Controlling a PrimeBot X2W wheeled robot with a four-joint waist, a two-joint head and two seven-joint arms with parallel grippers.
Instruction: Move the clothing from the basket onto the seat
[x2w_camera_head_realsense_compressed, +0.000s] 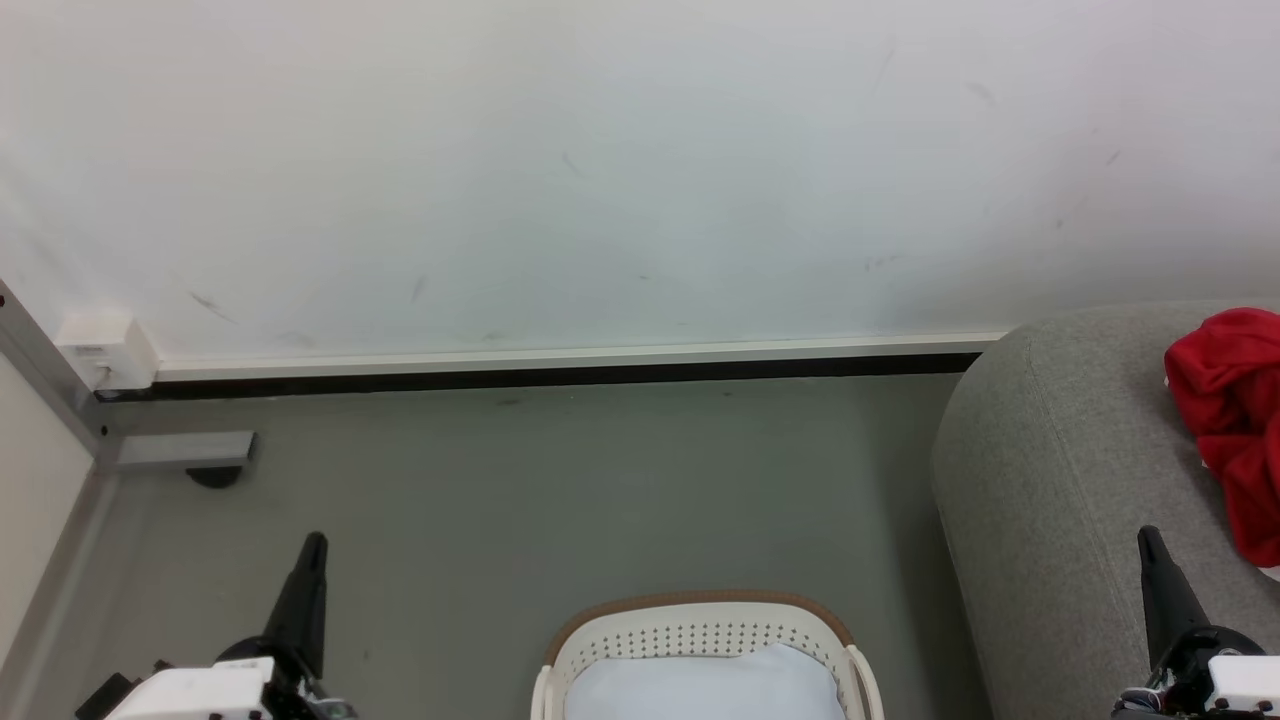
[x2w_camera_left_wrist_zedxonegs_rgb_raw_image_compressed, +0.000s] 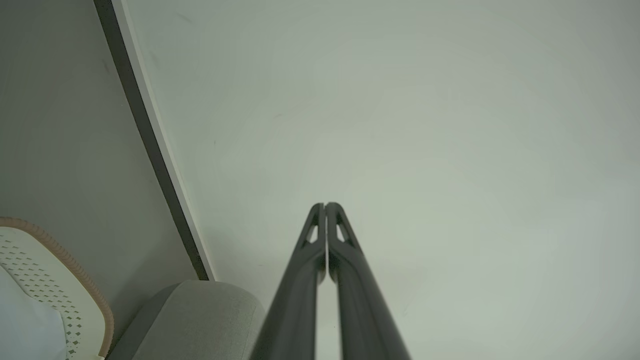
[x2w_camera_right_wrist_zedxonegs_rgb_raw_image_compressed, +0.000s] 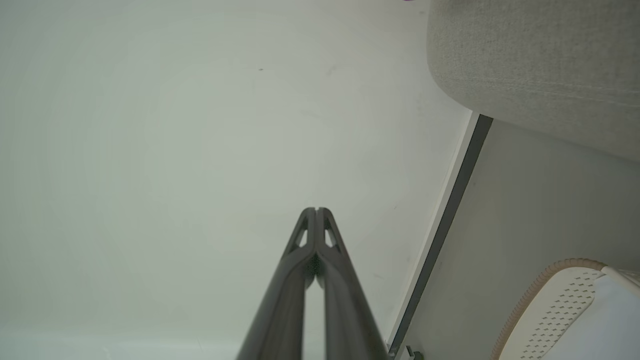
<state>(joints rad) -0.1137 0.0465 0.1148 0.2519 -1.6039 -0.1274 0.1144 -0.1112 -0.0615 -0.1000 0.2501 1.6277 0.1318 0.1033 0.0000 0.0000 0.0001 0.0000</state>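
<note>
Grey floor, scuffed white wall, clothing on seat, left hand and right hand each closed

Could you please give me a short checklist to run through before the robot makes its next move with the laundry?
1. Nothing in the left gripper: ok, its fingers are shut together with nothing between them.
2. Nothing in the right gripper: ok, shut and empty too.
3. The red clothing is on the seat: ok, a bunched red heap lies on its top.
4. No red garment is left in the basket: cannot tell, as just its far part shows, with a pale blue-white cloth inside.
5. Both grippers are apart from the basket: ok, one on each side.
</note>
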